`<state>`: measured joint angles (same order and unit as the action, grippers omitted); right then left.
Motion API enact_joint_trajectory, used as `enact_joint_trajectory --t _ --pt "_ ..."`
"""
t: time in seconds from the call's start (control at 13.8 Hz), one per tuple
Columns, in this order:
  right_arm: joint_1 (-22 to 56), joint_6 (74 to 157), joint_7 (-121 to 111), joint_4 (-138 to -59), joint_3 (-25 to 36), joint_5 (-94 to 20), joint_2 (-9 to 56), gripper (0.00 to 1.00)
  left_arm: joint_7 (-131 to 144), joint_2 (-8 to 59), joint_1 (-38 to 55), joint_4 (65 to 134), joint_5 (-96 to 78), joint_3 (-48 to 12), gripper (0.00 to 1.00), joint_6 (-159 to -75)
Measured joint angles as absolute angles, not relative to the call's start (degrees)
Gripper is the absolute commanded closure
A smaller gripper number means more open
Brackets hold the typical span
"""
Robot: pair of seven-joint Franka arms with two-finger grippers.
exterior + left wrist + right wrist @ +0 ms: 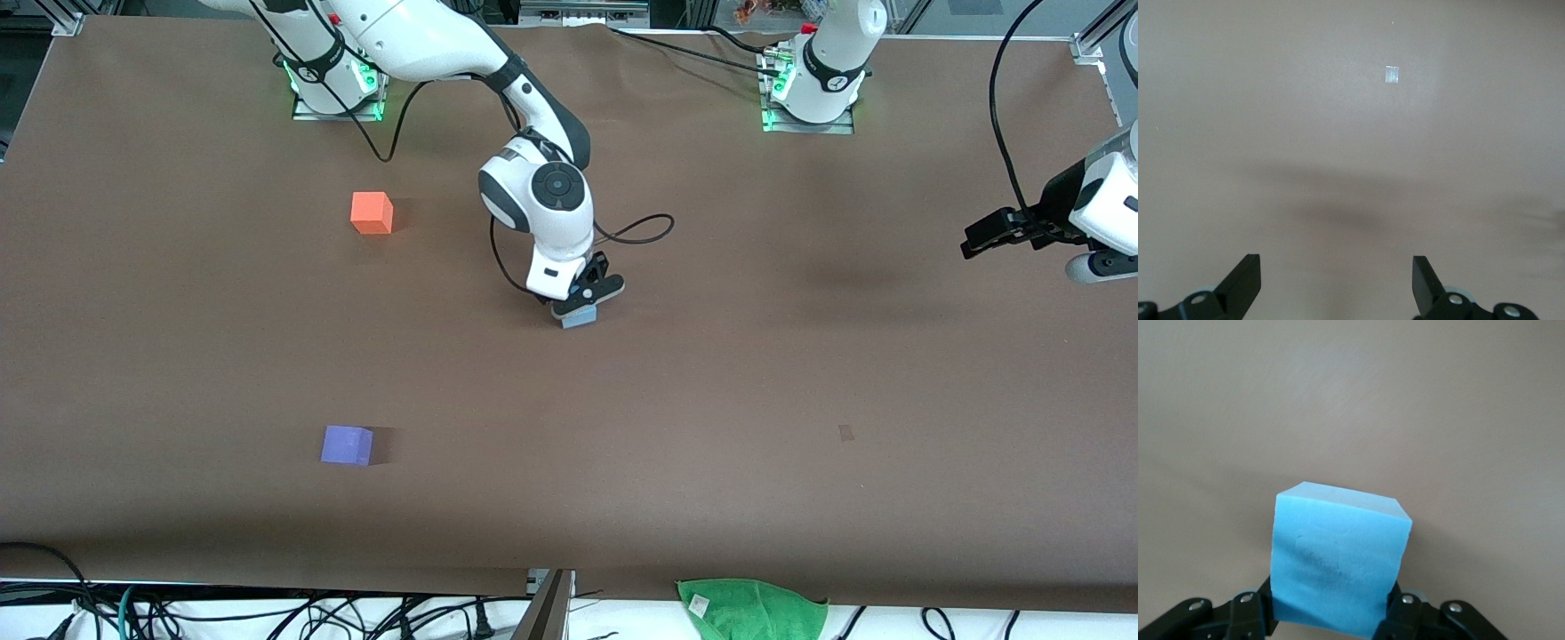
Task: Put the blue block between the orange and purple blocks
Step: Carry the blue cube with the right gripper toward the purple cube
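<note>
Lowest in the front view, at lower left of the frame, we find the purple block resting on the brown table. Above it, near the frame's centre, the right gripper comes down from the arm based at upper left and pinches the blue block at or just over the table surface; we cannot tell whether the block touches it. In the right wrist view the blue block fills the lower middle of the frame, with the black fingers pressed against two opposite faces.

We judge the block to be light and slightly soft, foam-like with a matte, non-slippery skin; faint dents show on its face. A moderate squeeze on opposite flat faces, low and centred, should hold it without crushing.

Higher in the frame, at upper left, sits the orange block, well apart from the purple one.

At the right edge the left gripper waits over bare table, its fingers spread and holding nothing.
</note>
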<state>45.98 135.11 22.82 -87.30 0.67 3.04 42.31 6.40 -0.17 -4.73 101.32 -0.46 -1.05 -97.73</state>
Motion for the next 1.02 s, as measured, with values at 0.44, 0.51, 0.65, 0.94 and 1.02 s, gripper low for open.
enact_joint_trajectory --t 0.44,0.51,0.65,0.94,1.02 --pt "43.0 122.9 22.8 -88.2 9.7 3.0 34.5 0.70 6.4 -0.2 -4.7 101.4 -0.5 -1.1 0.00 -97.7" --pt "41.3 122.4 22.6 -89.3 9.9 3.0 33.6 0.70 6.4 -0.2 -4.7 101.4 -0.5 -1.1 0.00 -97.7" --pt "37.1 122.4 20.7 -92.1 10.1 3.0 32.4 0.70 6.4 -0.2 -4.6 101.4 -0.5 -1.1 0.00 -97.7" --pt "29.2 122.4 12.8 -97.2 10.2 -0.1 31.0 0.70 6.4 -0.2 -4.5 101.4 -0.5 -1.1 0.00 -97.7" --pt "27.7 122.6 11.0 -98.9 10.2 -0.5 30.5 0.70 6.4 -0.2 -4.5 101.4 -0.5 -1.1 0.00 -97.7"
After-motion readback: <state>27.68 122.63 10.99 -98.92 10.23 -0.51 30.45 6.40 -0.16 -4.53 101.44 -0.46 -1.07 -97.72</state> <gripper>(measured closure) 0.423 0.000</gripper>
